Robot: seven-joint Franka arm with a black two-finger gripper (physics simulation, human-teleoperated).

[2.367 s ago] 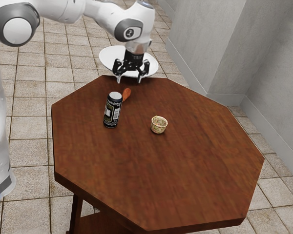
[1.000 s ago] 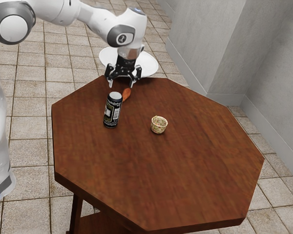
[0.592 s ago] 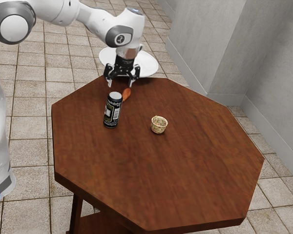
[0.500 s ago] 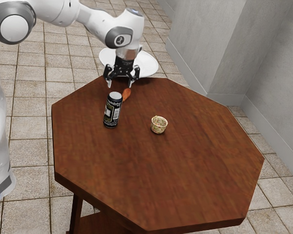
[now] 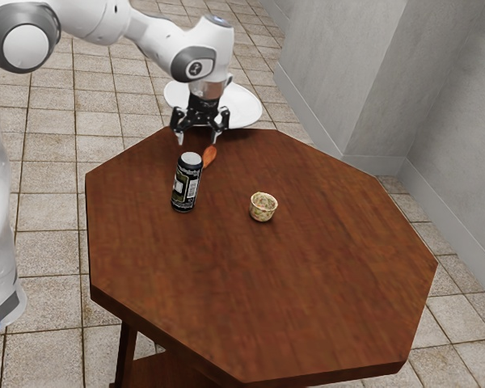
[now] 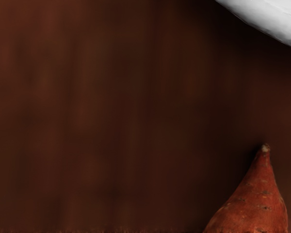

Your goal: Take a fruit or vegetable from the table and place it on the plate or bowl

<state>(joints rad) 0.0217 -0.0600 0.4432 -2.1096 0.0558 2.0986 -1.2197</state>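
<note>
Well, the exterior view shows the hand (image 5: 200, 135) open near the sweet potato (image 5: 209, 155), the wrist view its pointed tip.

Can (image 5: 187, 183): dark, pale label, pale lid, standing upright.
Cup (image 5: 263, 206): small, cream, patterned, upright, well apart from the can toward the exterior view's right.
Floor (image 5: 56, 202): beige square tiles.
Walls (image 5: 339, 65): grey, pale skirting, at the exterior view's right.

This is a plain, home-like indoor room. Beige floor tiles (image 5: 65, 121) run up to bare grey walls (image 5: 347, 65) edged with a skirting board (image 5: 372, 164), and an octagonal dark-wood surface (image 5: 307, 283) stands near the corner.
</note>
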